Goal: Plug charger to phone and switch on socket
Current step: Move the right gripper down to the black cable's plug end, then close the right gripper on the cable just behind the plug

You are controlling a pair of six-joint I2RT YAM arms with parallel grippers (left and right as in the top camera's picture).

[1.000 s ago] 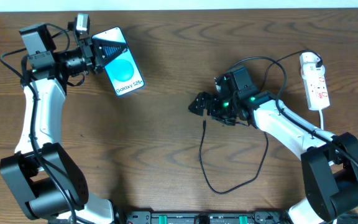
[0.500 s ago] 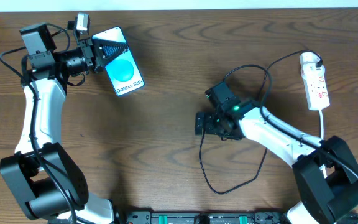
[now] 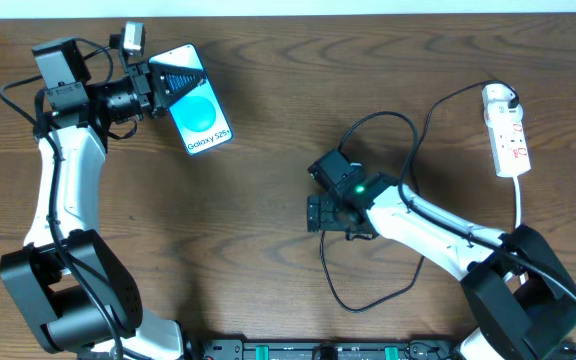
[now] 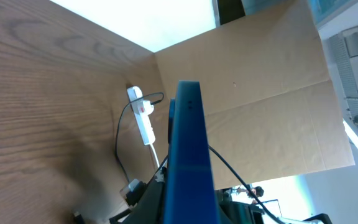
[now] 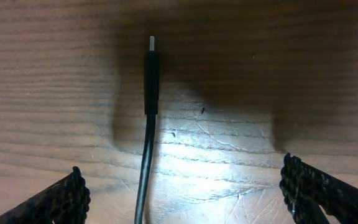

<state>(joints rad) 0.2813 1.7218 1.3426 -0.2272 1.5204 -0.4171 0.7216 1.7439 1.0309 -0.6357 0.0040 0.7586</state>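
The phone (image 3: 202, 112), its blue screen reading "Galaxy S25", is at the back left with my left gripper (image 3: 163, 82) shut on its upper end. In the left wrist view the phone (image 4: 189, 149) rises edge-on from my left gripper (image 4: 189, 202). The charger (image 3: 340, 297) loops across the table at the front, and its far end runs to the socket (image 3: 506, 130) at the right edge. My right gripper (image 3: 316, 214) hovers open over the cable's free end. In the right wrist view the small plug tip (image 5: 152, 43) lies on the wood ahead of my right gripper (image 5: 185, 196), and the cable runs between the wide-apart fingers (image 5: 61, 199).
The socket (image 4: 143, 119) also shows far off in the left wrist view, in front of a cardboard wall (image 4: 260, 93). Thicker black robot cables (image 3: 388, 125) arch over the right arm. The arm bases (image 3: 298, 350) stand at the table's front edge.
My right arm has swung forward and turned, so its open gripper now stands over the charger's free end. The left arm and the phone have not moved.
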